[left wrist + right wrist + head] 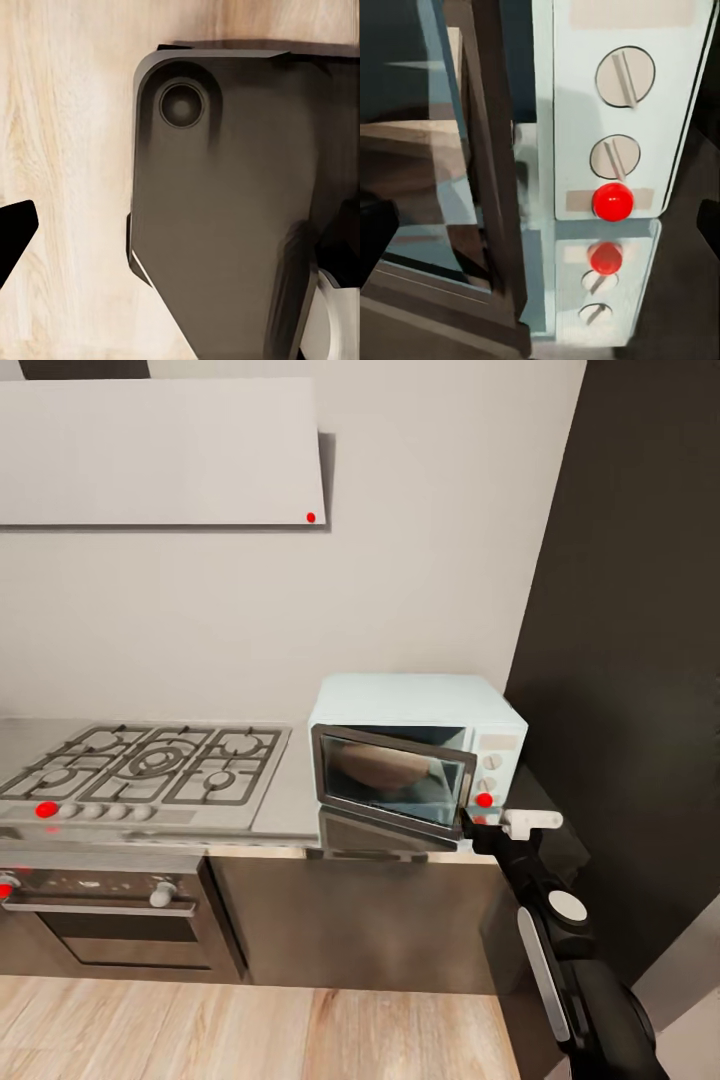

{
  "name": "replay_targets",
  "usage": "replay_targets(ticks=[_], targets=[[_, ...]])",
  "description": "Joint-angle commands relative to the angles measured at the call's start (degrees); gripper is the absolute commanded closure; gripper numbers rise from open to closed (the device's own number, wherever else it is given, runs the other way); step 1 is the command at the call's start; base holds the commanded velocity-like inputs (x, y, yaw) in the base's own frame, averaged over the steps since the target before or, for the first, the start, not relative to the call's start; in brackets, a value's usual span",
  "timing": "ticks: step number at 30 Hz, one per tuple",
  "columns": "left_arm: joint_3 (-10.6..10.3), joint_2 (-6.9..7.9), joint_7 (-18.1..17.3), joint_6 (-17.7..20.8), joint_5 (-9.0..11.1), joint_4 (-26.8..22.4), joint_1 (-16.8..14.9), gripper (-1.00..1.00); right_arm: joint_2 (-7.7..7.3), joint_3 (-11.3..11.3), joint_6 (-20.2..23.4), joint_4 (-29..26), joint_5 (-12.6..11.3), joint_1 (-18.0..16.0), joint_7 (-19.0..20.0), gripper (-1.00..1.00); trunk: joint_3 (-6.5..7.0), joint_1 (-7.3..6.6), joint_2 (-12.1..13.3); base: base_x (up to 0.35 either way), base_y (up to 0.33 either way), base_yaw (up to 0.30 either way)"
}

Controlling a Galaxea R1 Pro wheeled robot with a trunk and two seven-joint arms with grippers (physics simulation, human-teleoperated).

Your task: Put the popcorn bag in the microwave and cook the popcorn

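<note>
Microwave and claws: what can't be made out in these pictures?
- Microwave interior: head view, glare on the part-open door blurs the details of the popcorn bag inside.
- Right claw: head view, too small to tell whether open or shut.
- Microwave top: right wrist view, cut off by the edge.

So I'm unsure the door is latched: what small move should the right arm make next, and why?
Probably press the microwave door fully shut: it stands slightly ajar, its free edge out from the control panel, with the right gripper just below that corner.
</note>
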Motion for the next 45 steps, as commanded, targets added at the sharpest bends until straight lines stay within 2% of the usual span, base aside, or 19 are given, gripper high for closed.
replay_targets(ticks=[1, 8, 10, 14, 15, 16, 17, 20, 25, 27, 28, 30, 31, 33, 35, 39, 41, 42, 45], targets=[[0.02, -0.03, 0.01, -0.16, 0.33, -0.01, -0.01, -1.00, 0.03, -0.05, 0.32, -0.07, 0.07, -0.02, 0.01, -1.00, -0.06, 0.01, -0.05, 0.000, -0.226, 0.000], [0.08, -0.08, 0.01, -0.18, 0.33, -0.01, -0.01, -1.00, 0.20, -0.10, 0.44, -0.07, -0.03, -0.04, -0.07, -1.00, -0.06, 0.01, -0.05, 0.000, -0.068, 0.000], [0.03, -0.06, 0.01, -0.18, 0.33, -0.01, -0.01, -1.00, 0.52, -1.73, 0.54, 0.12, -0.86, -0.04, -0.20, -1.00, -0.06, 0.01, -0.05, 0.000, -0.002, 0.000], [-0.08, 0.06, 0.01, -0.18, 0.33, -0.08, -0.01, -1.00, 1.15, -6.02, 2.00, 0.37, -6.61, -0.02, -1.01, -1.00, -0.06, 0.01, -0.05, 0.000, 0.000, 0.000], [-0.09, 0.02, 0.01, -0.18, 0.33, -0.09, -0.01, -1.00, 1.12, -6.81, 3.42, 0.42, -11.36, -0.01, -1.74, -1.00, -0.06, 0.01, -0.05, 0.000, 0.000, 0.000], [-0.09, -0.02, 0.01, -0.18, 0.33, -0.09, -0.01, -1.00, 1.07, -7.42, 4.02, 0.45, -13.99, -0.02, -2.26, -1.00, -0.06, 0.01, -0.05, 0.000, 0.000, 0.000], [-0.10, -0.06, 0.01, -0.16, 0.27, -0.11, -0.01, -1.00, 0.66, -9.73, 6.02, 0.81, -20.55, 0.01, -4.13, -1.00, -0.06, 0.01, -0.05, 0.000, 0.000, 0.000], [-0.08, -0.16, 0.01, -0.08, 0.18, -0.45, -0.02, -1.00, 0.39, -11.42, 11.43, 1.17, -28.80, -0.82, -6.15, -1.00, -0.06, 0.01, -0.05, 0.000, 0.000, 0.000], [-0.10, -0.20, 0.01, 0.12, 0.09, -0.79, -0.01, -1.00, 0.53, -12.38, 22.16, 2.38, -38.61, -6.68, -8.89, -1.00, -0.06, 0.01, -0.05, 0.000, 0.000, 0.000], [-0.13, -0.18, -0.22, 0.09, 0.07, -0.80, -0.01, -1.00, 0.31, -15.24, 27.29, 5.53, -48.90, -10.83, -12.38, -1.00, -0.06, 0.01, -0.05, 0.000, 0.000, 0.000], [-0.13, -0.17, -0.29, 0.09, 0.07, -0.80, -0.01, -1.00, 0.21, -16.08, 28.15, 6.70, -51.80, -11.72, -13.03, -1.00, -0.06, 0.01, -0.05, 0.000, 0.000, 0.000], [-0.11, -0.17, -0.37, 0.04, 0.07, -0.80, -0.01, -1.00, -1.40, -17.73, 29.03, 8.70, -57.56, -12.71, -13.94, -1.00, -0.06, 0.01, -0.05, 0.000, 0.000, 0.000], [-0.13, -0.17, -0.39, 0.01, 0.07, -0.80, -0.01, -1.00, -3.83, -18.50, 29.29, 9.61, -62.54, -13.12, -14.84, -1.00, -0.06, 0.01, -0.05, 0.000, 0.000, 0.000], [-0.17, -0.17, -0.42, 0.00, 0.06, -0.77, -0.01, -1.00, -6.39, -19.21, 29.31, 10.74, -70.49, -13.34, -17.19, -1.00, -0.06, 0.01, -0.05, 0.000, 0.000, 0.000], [-0.18, -0.17, -0.39, 0.00, 0.06, -0.79, -0.01, -1.00, -8.66, -21.07, 29.45, 12.03, -76.33, -13.39, -18.81, -1.00, -0.06, 0.01, -0.05, 0.000, 0.000, 0.000], [-0.18, -0.13, -0.32, 0.03, 0.17, -0.80, -0.01, -1.00, -12.95, -22.10, 29.54, 17.16, -84.04, -13.72, -19.53, -1.00, -0.06, 0.01, -0.05, 0.076, 0.000, 0.000], [-0.18, -0.10, -0.28, 0.02, 0.22, -0.80, -0.01, -1.00, -13.68, -21.85, 29.81, 18.05, -84.84, -15.38, -20.27, -1.00, -0.06, 0.01, -0.05, 0.179, 0.000, 0.000], [-0.09, -0.16, -0.26, 0.00, 0.28, -0.72, -0.01, -1.00, -13.61, -21.60, 33.73, 21.32, -85.86, -18.99, -24.79, -1.00, -0.06, 0.01, -0.05, 0.163, 0.000, 0.000], [0.00, -0.12, -0.26, -0.04, 0.34, -0.72, -0.01, -1.00, -13.53, -21.53, 34.74, 23.13, -88.47, -19.54, -25.61, -1.00, -0.06, 0.01, -0.05, 0.159, 0.000, 0.000]])
